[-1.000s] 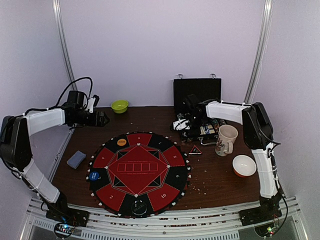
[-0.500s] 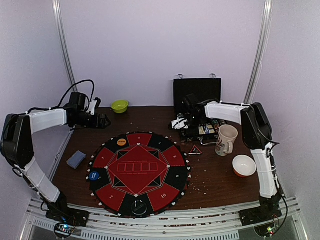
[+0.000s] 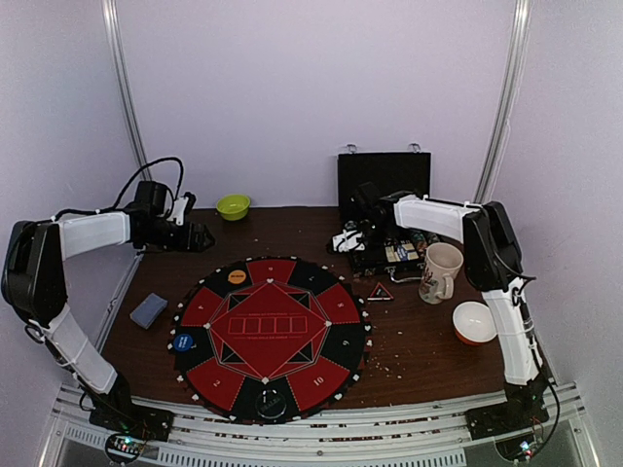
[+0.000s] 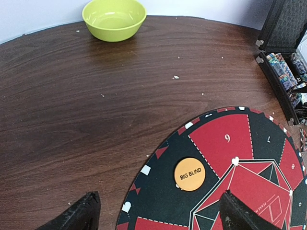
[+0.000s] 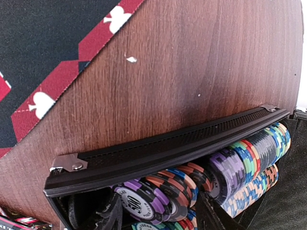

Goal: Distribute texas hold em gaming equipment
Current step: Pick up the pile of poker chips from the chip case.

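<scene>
The right gripper [image 5: 160,213] is seen at the mouth of the open black case [image 5: 168,149]. Its two fingers [image 5: 111,216] are set apart on either side of a few striped poker chips [image 5: 139,199] at the end of a row; whether those chips are actually clamped cannot be told. More chips are packed on edge in rows just behind the case's front wall. The case lies at the far right of the wooden table [image 5: 192,72], with its lid standing upright. The fingers of the left gripper [image 4: 157,203] are spread wide with nothing between them, held above the far left edge of the round red-and-black mat [image 4: 225,139]. An orange disc [image 4: 190,174] marked BIG BLIND is laid on a black segment of the mat, just beside the red segment numbered 9. A blue disc [image 3: 183,341] is placed at the mat's left rim. A deck of grey-blue cards [image 3: 149,309] lies on the table left of the mat, and a small red-black triangle [image 3: 380,291] lies between the mat and a white mug [image 3: 441,271]. A green bowl [image 4: 114,18] is set at the table's far edge, and an orange bowl [image 3: 474,322] near the mug.
</scene>
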Controlling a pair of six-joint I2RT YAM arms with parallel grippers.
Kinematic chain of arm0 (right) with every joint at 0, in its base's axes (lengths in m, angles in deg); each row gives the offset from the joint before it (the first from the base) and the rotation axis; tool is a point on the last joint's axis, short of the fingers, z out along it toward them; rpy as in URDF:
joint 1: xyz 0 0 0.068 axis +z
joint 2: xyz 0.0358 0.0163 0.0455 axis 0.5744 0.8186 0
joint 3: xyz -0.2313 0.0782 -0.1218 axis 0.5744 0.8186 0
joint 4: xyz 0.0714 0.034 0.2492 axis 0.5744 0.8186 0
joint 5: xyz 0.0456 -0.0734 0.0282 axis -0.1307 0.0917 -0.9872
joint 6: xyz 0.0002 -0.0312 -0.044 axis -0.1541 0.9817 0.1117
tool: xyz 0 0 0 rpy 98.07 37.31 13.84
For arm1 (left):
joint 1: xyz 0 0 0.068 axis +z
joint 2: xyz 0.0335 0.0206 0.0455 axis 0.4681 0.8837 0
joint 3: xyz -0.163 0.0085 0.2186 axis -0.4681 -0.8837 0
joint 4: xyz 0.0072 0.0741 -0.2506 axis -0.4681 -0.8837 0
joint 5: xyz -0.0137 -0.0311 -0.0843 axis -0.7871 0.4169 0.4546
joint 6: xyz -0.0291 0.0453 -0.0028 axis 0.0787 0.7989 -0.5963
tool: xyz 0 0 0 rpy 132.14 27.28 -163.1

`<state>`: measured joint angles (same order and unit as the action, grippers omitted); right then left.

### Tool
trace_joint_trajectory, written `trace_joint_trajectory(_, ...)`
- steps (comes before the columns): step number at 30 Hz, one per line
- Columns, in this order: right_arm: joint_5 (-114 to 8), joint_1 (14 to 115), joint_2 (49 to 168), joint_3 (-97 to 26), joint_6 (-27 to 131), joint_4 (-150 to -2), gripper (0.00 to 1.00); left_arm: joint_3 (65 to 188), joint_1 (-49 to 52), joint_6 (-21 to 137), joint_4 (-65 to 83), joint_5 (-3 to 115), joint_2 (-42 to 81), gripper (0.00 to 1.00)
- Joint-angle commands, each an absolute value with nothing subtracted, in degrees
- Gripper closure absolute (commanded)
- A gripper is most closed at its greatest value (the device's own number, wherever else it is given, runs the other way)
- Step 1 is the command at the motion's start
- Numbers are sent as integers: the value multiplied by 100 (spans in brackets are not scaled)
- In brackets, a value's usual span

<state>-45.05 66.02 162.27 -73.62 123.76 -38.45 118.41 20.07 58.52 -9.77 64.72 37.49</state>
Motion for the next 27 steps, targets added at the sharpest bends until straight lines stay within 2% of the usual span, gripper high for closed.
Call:
trace_joint_trajectory(1,-4439,6723,16165,-6953,12288,-2993,48,11980,2062,5866,-905,6552,3785,12)
trace_joint_trajectory(6,-4383,6807,15776,-6450,12323,-3464,50,11979,2066,5854,-906,6574,3789,12)
trace_joint_trajectory(14,-4402,6818,15884,-6590,12367,-3529,52,11980,2079,5854,-916,6626,3814,12)
trace_joint_trajectory(20,-4493,6841,15806,-6660,12249,-3748,40,11980,2071,5857,-917,6656,3845,12)
trace_joint_trajectory(27,-4443,6773,15861,-6681,12404,-4274,38,11997,2071,5857,-954,6724,3878,12)
